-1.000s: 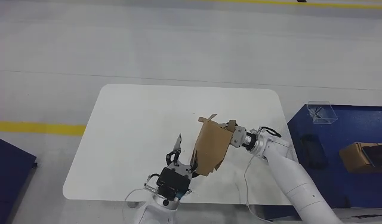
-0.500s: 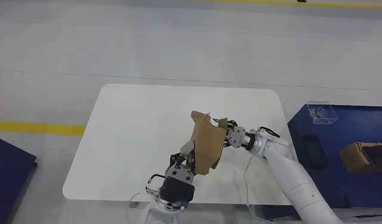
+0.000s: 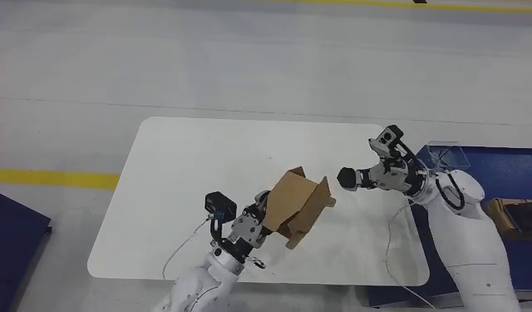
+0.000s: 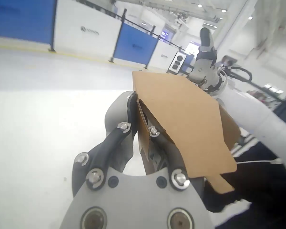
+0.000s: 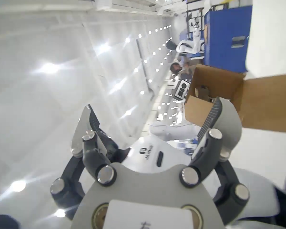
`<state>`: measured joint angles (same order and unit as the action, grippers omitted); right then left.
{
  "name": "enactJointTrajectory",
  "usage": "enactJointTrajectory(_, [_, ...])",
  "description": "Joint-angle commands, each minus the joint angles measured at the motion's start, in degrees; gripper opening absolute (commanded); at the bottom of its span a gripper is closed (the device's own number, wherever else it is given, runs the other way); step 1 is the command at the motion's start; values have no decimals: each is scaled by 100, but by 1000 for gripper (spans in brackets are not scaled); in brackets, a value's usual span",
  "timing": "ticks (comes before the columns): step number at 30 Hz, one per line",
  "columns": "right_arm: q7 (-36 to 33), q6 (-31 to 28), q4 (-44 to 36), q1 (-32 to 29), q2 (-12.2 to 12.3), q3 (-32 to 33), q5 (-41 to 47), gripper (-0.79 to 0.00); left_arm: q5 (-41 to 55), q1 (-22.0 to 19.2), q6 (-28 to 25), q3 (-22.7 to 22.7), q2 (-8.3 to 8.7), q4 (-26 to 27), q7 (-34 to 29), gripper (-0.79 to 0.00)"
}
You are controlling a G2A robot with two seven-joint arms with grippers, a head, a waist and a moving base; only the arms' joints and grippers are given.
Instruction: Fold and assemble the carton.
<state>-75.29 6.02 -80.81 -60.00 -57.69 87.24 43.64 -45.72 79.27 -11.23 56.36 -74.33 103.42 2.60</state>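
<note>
A brown cardboard carton (image 3: 295, 202) hangs tilted above the near middle of the white table (image 3: 166, 187), its open end and loose flaps turned toward the right. My left gripper (image 3: 264, 218) is shut on the carton's near-left wall; in the left wrist view the fingers (image 4: 124, 129) pinch the edge of that panel of the carton (image 4: 181, 120). My right gripper (image 3: 346, 179) floats open to the right of the carton, apart from it. In the right wrist view the right gripper (image 5: 150, 120) holds nothing, and the carton (image 5: 264, 101) with its open mouth lies beyond its fingers.
A blue bin stands off the table's right edge with a clear plastic container (image 3: 445, 156) and another cardboard box (image 3: 503, 216) on it. Bare tabletop stretches across the far and left parts. A dark blue object (image 3: 17, 229) sits at the left edge.
My right gripper has let go of the carton, opened and drawn back to the right. The left arm has tipped the carton from upright down to a slant.
</note>
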Motion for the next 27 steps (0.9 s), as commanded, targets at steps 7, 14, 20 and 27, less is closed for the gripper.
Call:
enactJointTrajectory(7, [83, -1039, -1441, -917, 102, 639, -566, 0, 3950, -509, -782, 245, -21, -752, -2350, -785])
enactJointTrajectory(14, [-39, -801, -1615, -1035, 149, 605, -745, 0, 6248, -941, -853, 179, -67, -1554, -3972, -785])
enactJointTrajectory(20, [-377, -517, -1612, -1010, 168, 393, -591, 0, 6777, -1091, -889, 86, -104, -1895, -4342, -785])
enactJointTrajectory(27, [-433, -402, -1545, -988, 157, -17, -605, 0, 6850, -1184, -879, -104, -152, -2038, -4427, -785])
